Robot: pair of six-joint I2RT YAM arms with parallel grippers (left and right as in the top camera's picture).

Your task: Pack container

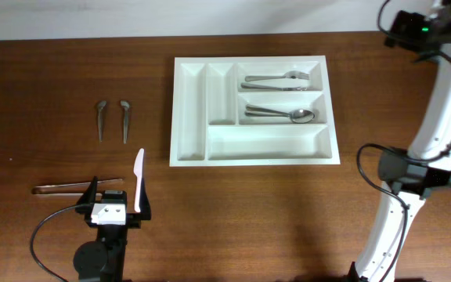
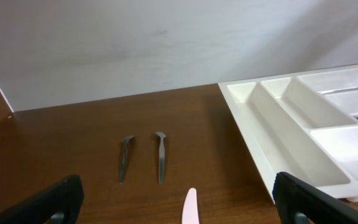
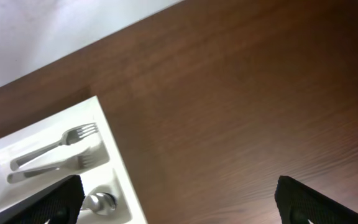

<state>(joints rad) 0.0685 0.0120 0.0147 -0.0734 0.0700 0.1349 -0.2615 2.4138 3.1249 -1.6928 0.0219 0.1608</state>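
Note:
The container (image 1: 190, 117) is a white cutlery tray in the middle of the table, and its rim (image 2: 244, 118) also shows in the left wrist view. Two forks (image 1: 276, 79) lie in its upper right compartment and spoons (image 1: 282, 115) in the one below. The other compartments hold nothing. My left gripper (image 1: 118, 197) stands open at the front left, its jaws on either side of a white plastic knife (image 1: 138, 178), apart from it. My right gripper (image 3: 179, 202) hangs open over bare wood, just right of the container's edge (image 3: 114, 155).
Two small metal utensils (image 1: 100, 117) (image 1: 125, 119) lie side by side left of the container, ahead of the left gripper. Metal tongs (image 1: 73, 187) lie crosswise by its left finger. The right arm (image 1: 437, 110) rises along the table's right side.

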